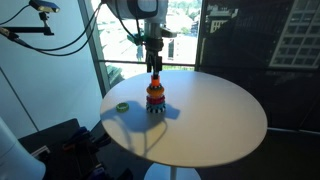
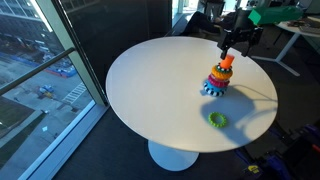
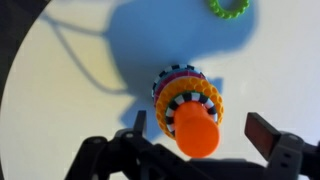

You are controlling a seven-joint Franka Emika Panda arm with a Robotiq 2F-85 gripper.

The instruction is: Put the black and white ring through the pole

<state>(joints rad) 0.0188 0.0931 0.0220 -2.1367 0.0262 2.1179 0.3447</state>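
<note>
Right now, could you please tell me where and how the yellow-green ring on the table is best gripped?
Probably from straight above: the yellow-green ring lies flat on the table, apart from the ring stack, so pinch across its rim, one finger inside the hole, one outside.

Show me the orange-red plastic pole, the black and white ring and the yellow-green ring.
orange-red plastic pole [image 3: 197, 132]: wrist view, round top.
black and white ring [image 3: 180, 100]: wrist view, checkered upper edge.
yellow-green ring [image 3: 230, 15]: wrist view, lower rim.
</note>
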